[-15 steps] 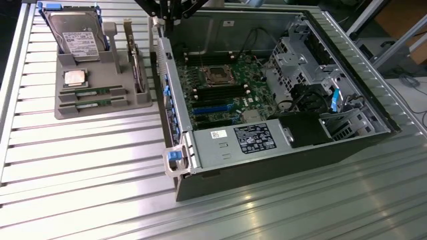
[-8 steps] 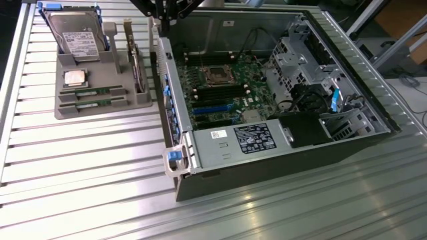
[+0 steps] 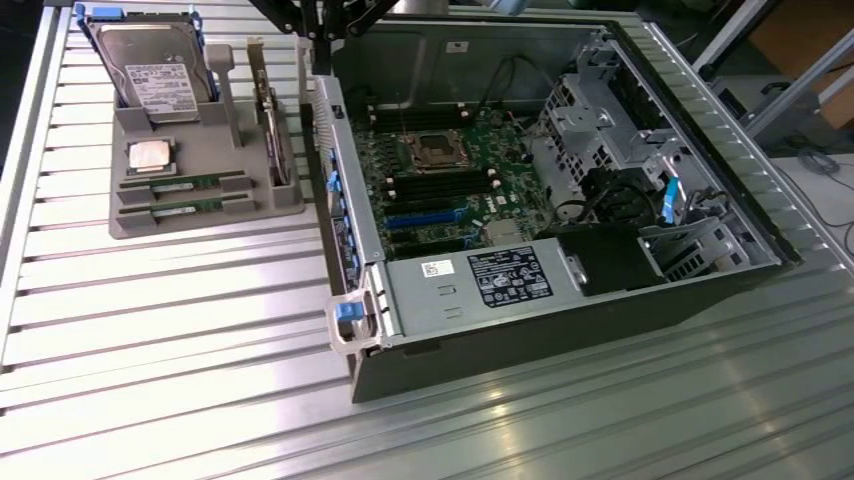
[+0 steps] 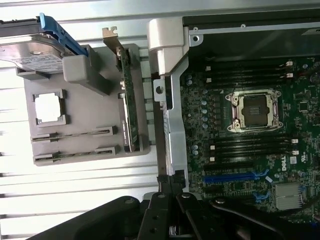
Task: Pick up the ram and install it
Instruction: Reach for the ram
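Two rams stand on their long edges in the slots of a grey holder (image 3: 134,225) on the exterior view's left: one ram (image 3: 180,183) (image 4: 75,135) and a second ram (image 3: 180,208) (image 4: 76,154) just in front of it. Each is a thin green stick. My gripper (image 3: 324,30) (image 4: 172,200) hangs high over the side wall of the open computer case (image 3: 350,200), between holder and motherboard. Its black fingers are shut with nothing in them. It is well clear of both rams. Empty black memory slots (image 3: 434,185) (image 4: 250,145) flank the processor socket (image 4: 255,111).
The holder also carries a hard drive (image 3: 154,65), a square silver processor chip (image 3: 148,155) and an upright expansion card (image 3: 274,120). Inside the case are drive cages (image 3: 601,120), cables and a power supply (image 3: 467,285). Ribbed metal table (image 3: 160,330) surrounds everything.
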{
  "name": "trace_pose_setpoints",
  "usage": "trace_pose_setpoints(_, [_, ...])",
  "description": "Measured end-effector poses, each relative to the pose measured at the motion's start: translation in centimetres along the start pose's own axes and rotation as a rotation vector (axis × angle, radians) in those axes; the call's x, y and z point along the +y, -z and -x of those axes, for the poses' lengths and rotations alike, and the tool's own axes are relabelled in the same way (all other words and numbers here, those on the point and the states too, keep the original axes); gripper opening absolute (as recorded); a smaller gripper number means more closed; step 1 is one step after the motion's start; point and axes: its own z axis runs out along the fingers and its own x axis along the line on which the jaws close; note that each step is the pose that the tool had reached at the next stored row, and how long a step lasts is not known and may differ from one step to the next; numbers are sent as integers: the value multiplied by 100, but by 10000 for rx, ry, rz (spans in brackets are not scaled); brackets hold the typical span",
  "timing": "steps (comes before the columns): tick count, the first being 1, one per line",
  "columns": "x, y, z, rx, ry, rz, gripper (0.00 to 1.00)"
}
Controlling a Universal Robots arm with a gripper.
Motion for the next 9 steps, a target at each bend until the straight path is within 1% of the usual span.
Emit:
trace_pose_setpoints(4, [-1, 1, -20, 0, 0, 0, 10])
trace_pose_setpoints(9, [-5, 2, -72, 0, 0, 0, 10])
